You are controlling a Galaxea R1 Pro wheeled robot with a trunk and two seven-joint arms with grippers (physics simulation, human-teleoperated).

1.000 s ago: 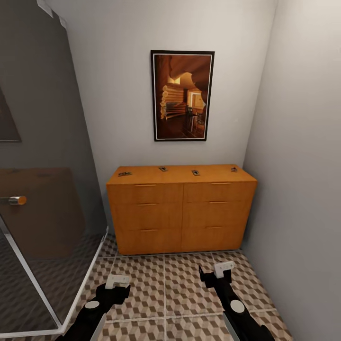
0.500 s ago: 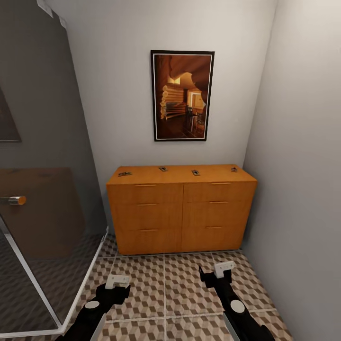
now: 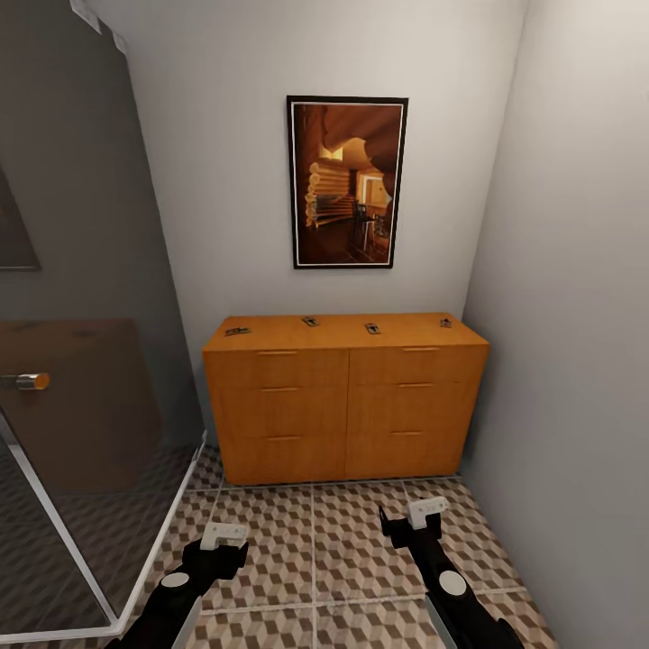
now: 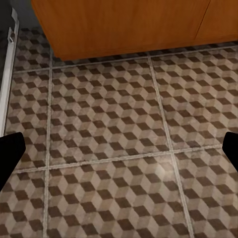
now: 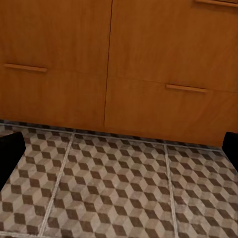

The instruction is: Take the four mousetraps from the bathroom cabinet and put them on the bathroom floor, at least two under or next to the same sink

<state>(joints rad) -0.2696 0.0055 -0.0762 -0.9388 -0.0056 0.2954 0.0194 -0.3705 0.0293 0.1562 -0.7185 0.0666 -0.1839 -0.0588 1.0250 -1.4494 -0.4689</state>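
**Facing the chest, traps untouched**

We stand before the low orange-brown wooden cabinet with six drawers point(image 3: 345, 401), which sits against the back wall under a framed picture of a log interior point(image 3: 347, 182). On its top lie the four tiny tan mousetraps with dark wire: one near the left end point(image 3: 237, 332), one left of centre point(image 3: 311, 321), one right of centre point(image 3: 372, 328) and one at the right end point(image 3: 445, 322), well apart in a loose row. None has yet been lifted.

We judge the step in hand to be the approach. Our left gripper point(image 3: 223, 535) and right gripper point(image 3: 425, 512) hang low over the bathroom floor of brown, beige and white cube-patterned tiles point(image 3: 315, 541), both well short of the cabinet top. In the wrist views each gripper's dark fingertips sit at the far edges of the frame, so both are spread wide and hold nothing.

Next we would need to close in and raise an arm to the top surface, then come down on a trap.

The traps are too small for us to read their long axes with confidence; the left one seems to run crosswise.

A glass shower screen point(image 3: 81, 379) stands at our left.
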